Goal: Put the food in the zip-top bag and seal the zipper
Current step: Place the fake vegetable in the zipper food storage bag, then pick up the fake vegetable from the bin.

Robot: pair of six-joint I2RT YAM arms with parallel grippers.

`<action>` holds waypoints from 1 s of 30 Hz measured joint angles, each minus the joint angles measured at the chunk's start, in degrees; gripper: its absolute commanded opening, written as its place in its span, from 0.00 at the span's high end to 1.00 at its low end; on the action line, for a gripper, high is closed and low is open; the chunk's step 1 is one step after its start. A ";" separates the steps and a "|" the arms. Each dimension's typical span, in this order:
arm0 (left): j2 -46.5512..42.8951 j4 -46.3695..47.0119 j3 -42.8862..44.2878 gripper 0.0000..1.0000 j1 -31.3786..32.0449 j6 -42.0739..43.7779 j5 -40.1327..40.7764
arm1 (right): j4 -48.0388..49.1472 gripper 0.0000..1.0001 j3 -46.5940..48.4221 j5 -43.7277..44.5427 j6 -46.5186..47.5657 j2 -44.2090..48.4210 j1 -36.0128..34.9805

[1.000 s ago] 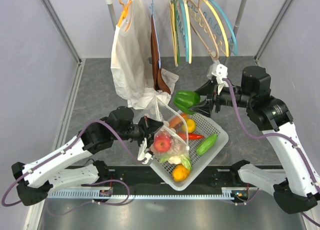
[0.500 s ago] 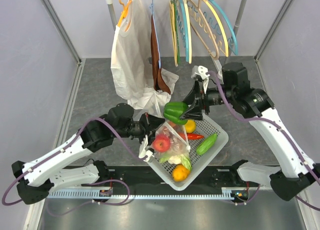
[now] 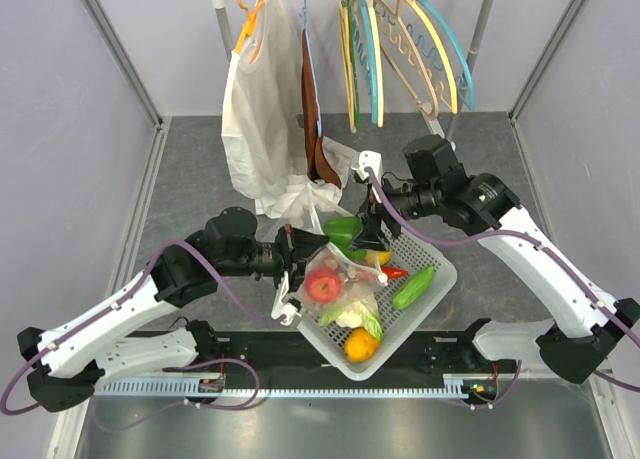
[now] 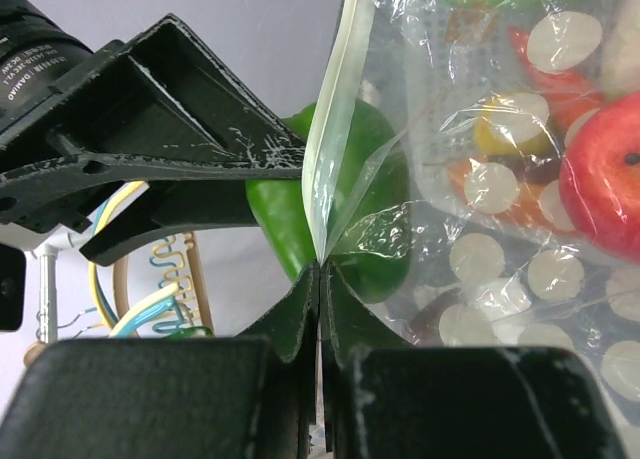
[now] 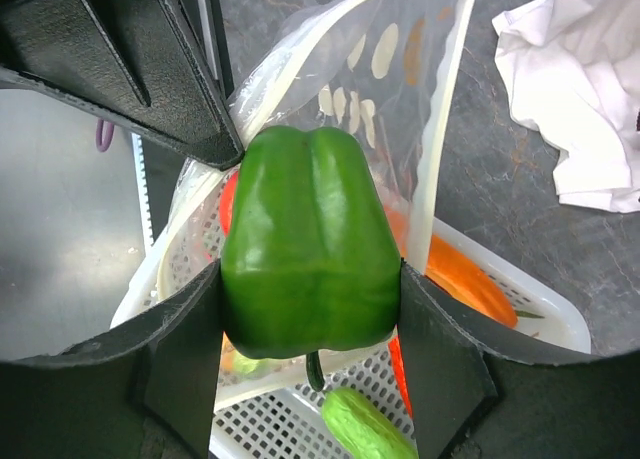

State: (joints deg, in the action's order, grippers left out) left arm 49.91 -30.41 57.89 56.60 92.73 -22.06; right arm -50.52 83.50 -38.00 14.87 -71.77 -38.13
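Note:
My right gripper (image 3: 358,235) (image 5: 310,279) is shut on a glossy green pepper (image 3: 340,226) (image 5: 308,239), which hangs at the open mouth of the zip-top bag (image 3: 340,289) (image 5: 395,69). The clear, dotted bag hangs over the white basket (image 3: 441,266). Pinching its mouth edge by the pale zipper (image 4: 335,109) (image 5: 446,129) is my left gripper (image 3: 308,249) (image 4: 322,267), shut. A red apple (image 3: 323,286) (image 4: 608,174) and other food lie inside the bag. A cucumber (image 3: 413,287) (image 5: 363,429), a red chili (image 3: 392,273) and a carrot (image 3: 360,346) lie in the basket.
A white garment (image 3: 262,109) and a brown one (image 3: 314,119) hang from the rack behind the bag, the white one trailing onto the table (image 5: 570,89). Several coloured hangers (image 3: 400,49) hang at the back right. Grey walls close in both sides.
The right arm has swung left and down, carrying the green pepper from above the basket's far corner to the bag's mouth. The left gripper keeps its pinch on the bag.

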 measured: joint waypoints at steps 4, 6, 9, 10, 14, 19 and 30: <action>0.28 0.96 0.48 0.98 -0.04 0.24 -0.59 | -1.38 0.02 2.91 1.64 0.35 -1.51 -1.22; 0.39 1.29 0.50 0.98 -0.07 0.35 -0.63 | -1.22 0.02 4.04 1.64 0.22 -2.03 -1.49; 0.74 1.62 0.50 0.98 -0.11 0.37 -0.61 | -0.87 0.02 5.03 1.70 0.35 -2.03 -1.79; 0.81 1.62 0.50 0.98 -0.11 0.37 -0.61 | -0.74 0.02 5.16 1.70 0.35 -1.95 -1.79; 0.81 1.79 0.50 0.98 -0.20 0.35 -0.55 | 0.24 0.02 5.18 2.75 -0.28 -1.14 -1.79; 0.04 1.57 0.46 0.98 -0.46 0.31 0.11 | 5.31 0.02 -1.20 6.93 -3.26 5.84 -1.36; -4.42 -0.50 -1.29 0.98 -0.98 -0.59 2.56 | 13.07 0.11 -17.86 10.14 -4.09 18.05 11.28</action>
State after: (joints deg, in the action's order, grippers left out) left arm 45.50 -30.92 56.60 55.61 92.14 -19.51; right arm -37.45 65.65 -27.86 10.79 -53.71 -26.85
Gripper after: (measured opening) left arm 0.025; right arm 0.918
